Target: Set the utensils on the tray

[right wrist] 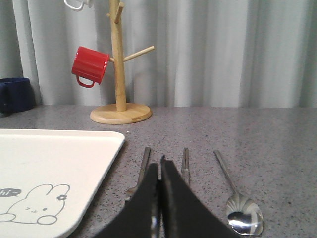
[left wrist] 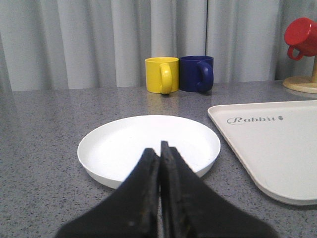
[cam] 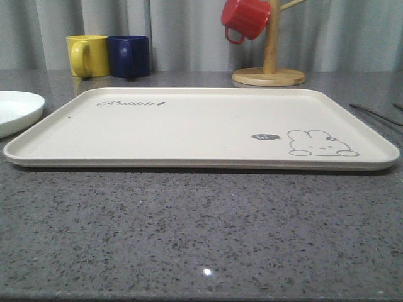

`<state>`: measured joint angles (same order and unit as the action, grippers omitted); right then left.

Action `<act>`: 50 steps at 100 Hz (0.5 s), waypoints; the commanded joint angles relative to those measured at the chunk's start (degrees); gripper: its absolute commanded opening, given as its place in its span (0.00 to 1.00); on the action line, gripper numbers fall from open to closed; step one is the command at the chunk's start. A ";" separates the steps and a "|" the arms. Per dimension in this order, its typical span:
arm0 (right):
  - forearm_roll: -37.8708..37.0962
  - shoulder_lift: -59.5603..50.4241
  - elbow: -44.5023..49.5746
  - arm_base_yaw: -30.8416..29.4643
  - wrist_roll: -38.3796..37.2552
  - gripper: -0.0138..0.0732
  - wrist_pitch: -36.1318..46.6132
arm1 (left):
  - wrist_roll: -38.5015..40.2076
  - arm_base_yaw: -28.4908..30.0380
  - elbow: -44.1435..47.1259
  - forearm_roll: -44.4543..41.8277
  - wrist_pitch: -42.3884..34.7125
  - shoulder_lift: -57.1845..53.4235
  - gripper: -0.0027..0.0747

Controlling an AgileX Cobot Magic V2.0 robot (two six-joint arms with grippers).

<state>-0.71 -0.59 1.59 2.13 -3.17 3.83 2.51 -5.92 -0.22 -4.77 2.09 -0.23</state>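
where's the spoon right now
The spoon lies on the grey countertop to the right of the tray, outermost of the utensils, just beyond the other two; the right wrist view shows it ahead of the right gripper.

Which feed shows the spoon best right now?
The right wrist view: the spoon lies in full on the counter beside two other utensils, bowl nearest the camera. The front view catches thin metal handles at the table's right edge; which utensil they are is unclear.

Looking like a staged kitchen counter: speckled grey stone worktop (cam: 201, 233), wooden mug tree (right wrist: 119, 74), mugs (left wrist: 162, 74), grey curtain (cam: 189, 31) hanging behind.
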 commanded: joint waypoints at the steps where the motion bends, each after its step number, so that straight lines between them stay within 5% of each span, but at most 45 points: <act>1: -0.52 -0.99 -1.06 -0.37 0.18 0.08 4.83 | 0.46 0.03 2.35 0.09 -4.97 -1.97 0.01; 50: -0.52 -0.99 -1.06 -0.37 0.18 0.08 4.83 | 0.46 0.03 -4.52 1.15 -2.09 -1.19 0.01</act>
<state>-0.71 -0.59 1.59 2.13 -3.17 3.83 2.51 -5.92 -0.98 -4.43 2.78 -0.23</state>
